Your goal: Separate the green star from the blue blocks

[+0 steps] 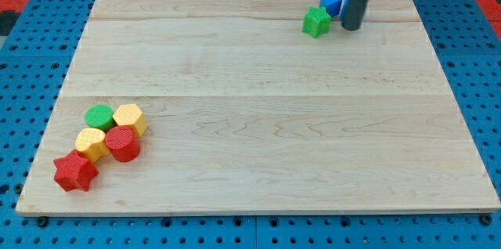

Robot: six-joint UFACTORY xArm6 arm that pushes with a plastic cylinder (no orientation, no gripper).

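The green star lies near the view's top right on the wooden board. A blue block sits just above and to the right of it, almost touching it; a second blue block to its right is partly hidden behind the rod. My tip rests on the board just to the right of the green star and below the blue blocks, a small gap from the star.
At the view's bottom left is a cluster: a green round block, a yellow hexagonal block, a second yellow block, a red round block and a red star.
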